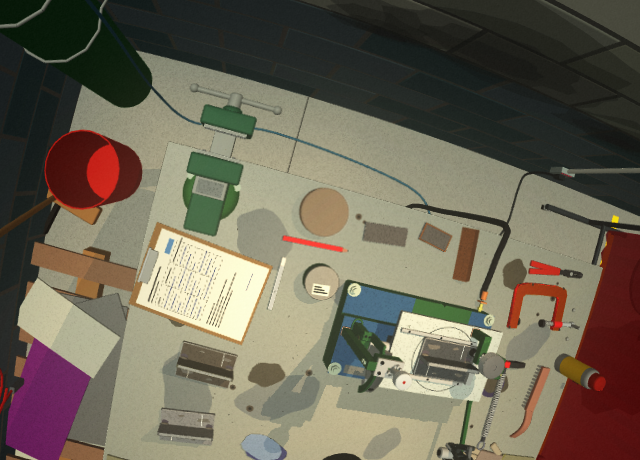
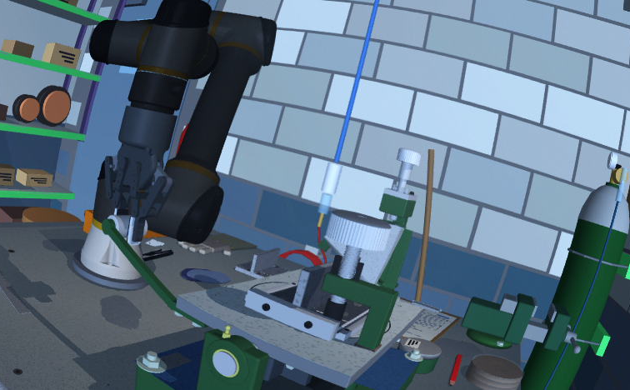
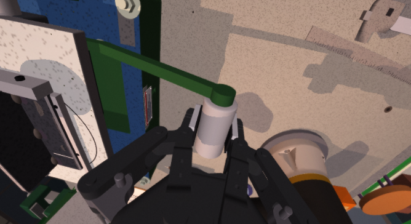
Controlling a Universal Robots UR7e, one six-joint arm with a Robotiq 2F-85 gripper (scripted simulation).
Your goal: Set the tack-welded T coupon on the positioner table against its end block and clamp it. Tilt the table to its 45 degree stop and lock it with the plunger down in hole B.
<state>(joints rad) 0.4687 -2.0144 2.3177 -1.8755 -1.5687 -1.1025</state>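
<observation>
The T coupon (image 2: 307, 296) sits on the speckled positioner table (image 2: 288, 325) against a grey end block (image 2: 288, 313), under the white-knobbed screw clamp (image 2: 358, 233) on its green frame. The table is tilted, its left edge raised. A long green lever (image 3: 160, 71) runs from the table's side to a white cylindrical handle (image 3: 213, 129). That handle is held in my closed gripper (image 3: 212, 131), which reaches it from above near the arm's base. The lock plunger (image 2: 407, 167) stands at the top of the green frame; its hole is hidden.
The arm's white base (image 2: 109, 252) stands right beside the handle. A green bench vise (image 2: 506, 320) and gas cylinder (image 2: 584, 291) stand to the right, with a clipboard (image 1: 201, 282), red pencil (image 1: 313, 244) and round discs behind the positioner. A red C-clamp (image 1: 537, 305) lies on the bench beside the positioner.
</observation>
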